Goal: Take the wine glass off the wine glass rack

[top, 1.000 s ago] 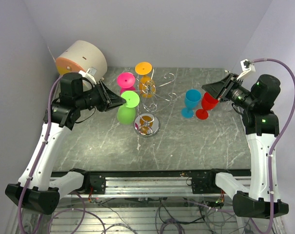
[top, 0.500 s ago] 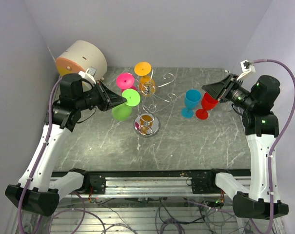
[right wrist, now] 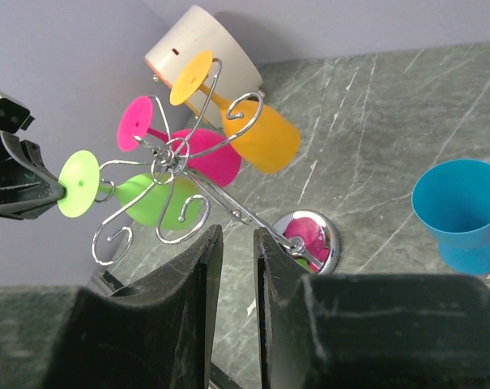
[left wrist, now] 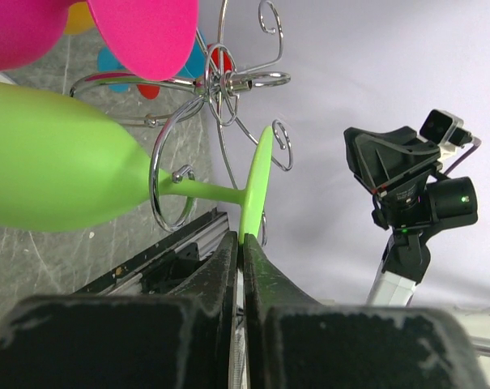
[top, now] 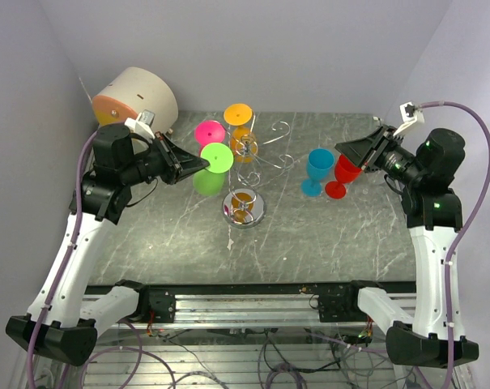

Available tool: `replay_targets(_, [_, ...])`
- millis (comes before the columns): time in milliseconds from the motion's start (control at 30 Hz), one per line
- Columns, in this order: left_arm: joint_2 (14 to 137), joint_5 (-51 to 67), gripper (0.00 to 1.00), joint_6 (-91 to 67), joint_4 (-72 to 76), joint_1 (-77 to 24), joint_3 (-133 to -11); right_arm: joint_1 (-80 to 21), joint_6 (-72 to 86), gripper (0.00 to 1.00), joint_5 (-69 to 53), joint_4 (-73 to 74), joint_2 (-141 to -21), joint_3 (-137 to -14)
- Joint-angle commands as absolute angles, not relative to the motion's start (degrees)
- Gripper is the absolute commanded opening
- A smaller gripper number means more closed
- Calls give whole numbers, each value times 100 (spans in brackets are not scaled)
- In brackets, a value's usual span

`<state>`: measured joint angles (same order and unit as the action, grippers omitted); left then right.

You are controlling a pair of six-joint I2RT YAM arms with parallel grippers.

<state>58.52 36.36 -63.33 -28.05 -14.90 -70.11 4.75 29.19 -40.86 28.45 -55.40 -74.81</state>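
Pinching the foot of the green wine glass (left wrist: 58, 174), the left gripper (left wrist: 239, 241) is clamped edge-on on the disc's rim, on the left side of the wine glass rack (top: 246, 152). Gripping there makes sense: the foot sticks out past the wire. The glass hangs bowl-down and tilted, with its stem threaded through a spiral hook (left wrist: 170, 182), so it's not off the rack yet. My read is it has to slide out along the hook's opening, not lift straight up. The pink wine glass (top: 210, 132) and orange wine glass (top: 243, 139) hang just behind it on the rack, so clearance is tight. Right of the rack, the blue wine glass (top: 317, 166) and red wine glass (top: 343, 173) stand on the table. The right gripper (right wrist: 232, 235) hovers over them with its jaws slightly apart and nothing between them, parked out of the way.
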Motion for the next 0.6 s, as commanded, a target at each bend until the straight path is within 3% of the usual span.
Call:
replay_targets(0, [5774, 3461, 9, -6481, -2602, -1520, -7103, 448, 2905, 22, -4012, 2749, -5418, -7500])
replay_targets(567, [5536, 2393, 10, -5975, -3542, -1516, -7689, 448, 2955, 22, -4039, 2605, -5367, -7357])
